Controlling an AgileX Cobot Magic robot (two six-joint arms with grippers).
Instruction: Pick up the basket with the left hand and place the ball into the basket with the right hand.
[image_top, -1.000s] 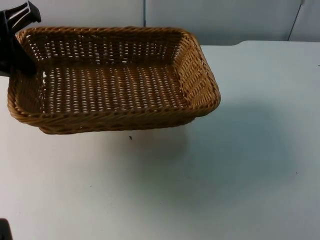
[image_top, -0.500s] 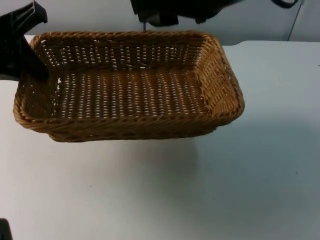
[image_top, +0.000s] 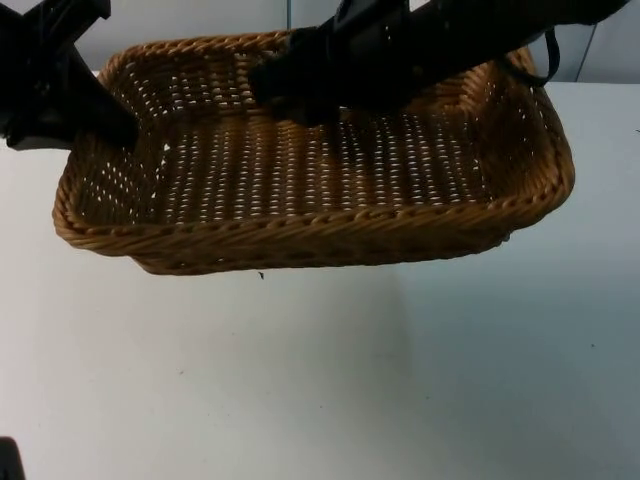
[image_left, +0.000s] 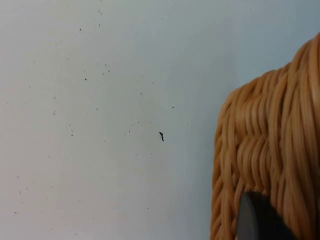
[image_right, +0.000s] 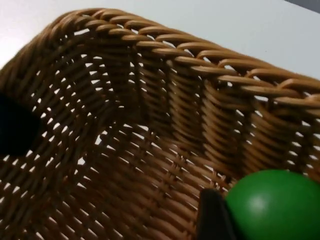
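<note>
- The wicker basket (image_top: 330, 200) hangs above the white bench (image_top: 400, 380), toward its far edge, with the right end raised higher than the left; its shadow falls on the bench surface below.
- The left claw (image_top: 105, 125) grips the basket's left end wall, one fingertip (image_left: 260, 220) pressed against the outer weave in the left wrist view.
- The right claw (image_top: 290, 90) reaches in over the basket's far rim and sits above the far part of the basket floor; the right arm crosses over the basket's far right corner and hides part of that rim from the top view.
- The green ball (image_right: 275, 205) is clamped in the right claw, beside a black fingertip (image_right: 212, 217), inside the basket near one of its corner walls and above the woven floor.
- A small dark speck (image_top: 261, 275) lies on the bench just below the basket's near edge; it also appears in the left wrist view beside the basket wall.
- The grey partition wall (image_top: 200, 20) stands behind the bench's far edge.
</note>
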